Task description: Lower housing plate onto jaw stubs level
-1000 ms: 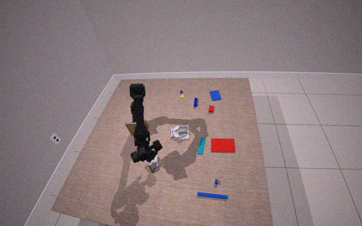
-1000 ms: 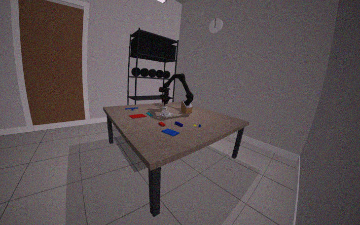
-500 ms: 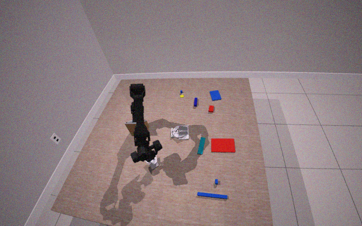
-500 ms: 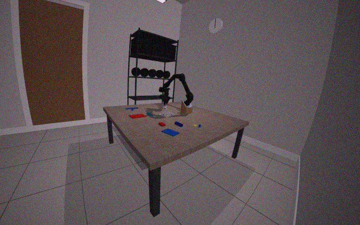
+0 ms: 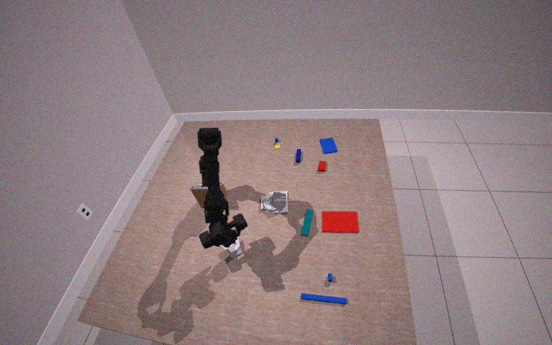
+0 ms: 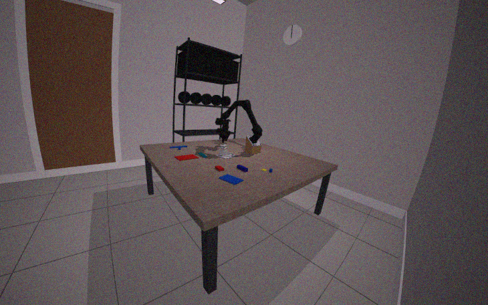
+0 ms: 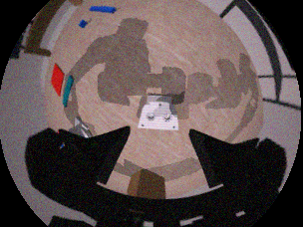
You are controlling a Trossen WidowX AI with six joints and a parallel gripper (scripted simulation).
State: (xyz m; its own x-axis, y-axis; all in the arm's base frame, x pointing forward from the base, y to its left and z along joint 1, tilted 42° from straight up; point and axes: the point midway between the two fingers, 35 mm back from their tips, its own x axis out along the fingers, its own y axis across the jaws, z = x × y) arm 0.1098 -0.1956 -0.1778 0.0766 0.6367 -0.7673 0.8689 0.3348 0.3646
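The table (image 5: 269,179) (image 6: 261,181) is streaky brown, the arm (image 5: 212,171) (image 6: 251,113) black, the door (image 6: 69,83) brown.

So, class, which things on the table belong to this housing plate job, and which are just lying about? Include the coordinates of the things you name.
Likely for the job:
- white plate piece with two round studs (image 7: 159,120), below the open gripper (image 7: 159,131)
- pale assembly (image 5: 274,202) (image 6: 224,155)

Just lying about, it seems:
- large red plate (image 5: 339,222) (image 6: 186,157)
- teal strip (image 5: 307,222) (image 7: 68,92)
- long blue bar (image 5: 324,298)
- blue plate (image 5: 328,145) (image 6: 231,178)
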